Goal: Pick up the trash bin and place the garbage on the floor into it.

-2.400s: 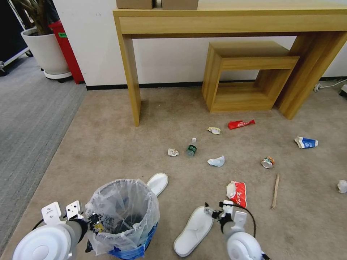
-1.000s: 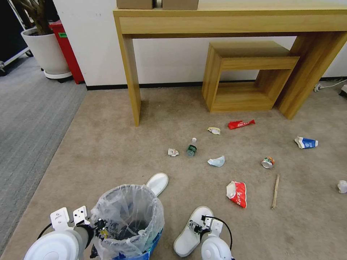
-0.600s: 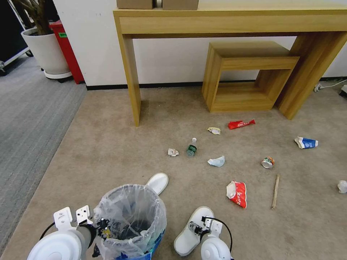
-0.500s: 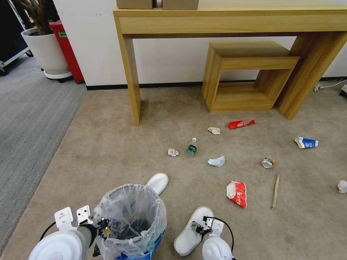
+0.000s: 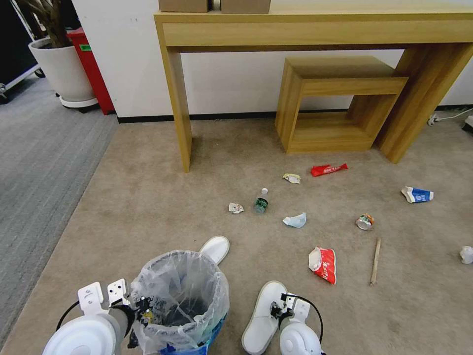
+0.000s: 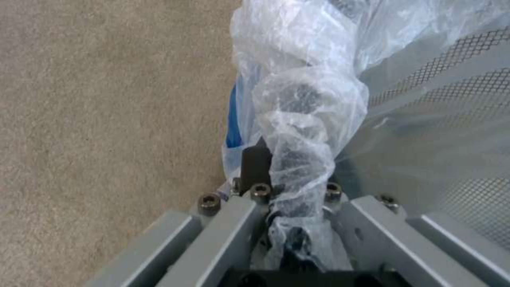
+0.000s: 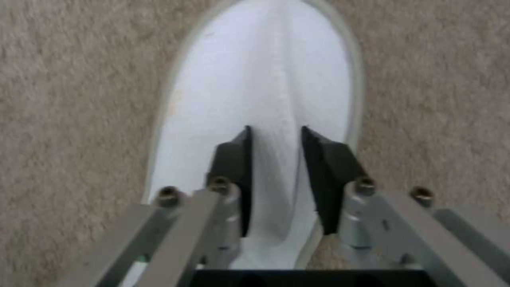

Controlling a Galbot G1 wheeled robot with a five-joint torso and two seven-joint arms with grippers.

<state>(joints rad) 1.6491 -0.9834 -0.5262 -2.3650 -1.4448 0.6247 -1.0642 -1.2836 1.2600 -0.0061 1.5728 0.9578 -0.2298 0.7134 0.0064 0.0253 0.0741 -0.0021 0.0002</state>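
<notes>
The trash bin (image 5: pixel 180 301), lined with a crinkled clear bag, is at the near left, and my left gripper (image 5: pixel 143 311) is shut on the bag. In the left wrist view the left gripper (image 6: pixel 284 163) clamps a fold of the bag. My right gripper (image 5: pixel 276 310) is down on a white slipper (image 5: pixel 261 318); its black fingers (image 7: pixel 234 167) pinch a ridge of the slipper (image 7: pixel 265 79). On the floor (image 5: pixel 148 197) lie a second slipper (image 5: pixel 215 248), a red wrapper (image 5: pixel 323 265), a stick (image 5: pixel 375 261), a can (image 5: pixel 364 222), a carton (image 5: pixel 417 195) and a bottle (image 5: pixel 261 201).
A tall wooden table (image 5: pixel 180 98) and a low wooden shelf (image 5: pixel 335 103) stand against the far wall. A white planter (image 5: pixel 61 69) sits at the far left on grey carpet (image 5: pixel 39 158). More litter: another red wrapper (image 5: pixel 328 169), crumpled paper (image 5: pixel 466 254).
My right gripper drew back from beside the red wrapper onto the slipper, which has since swung slightly. The bin and my left arm shifted a little to the right.
</notes>
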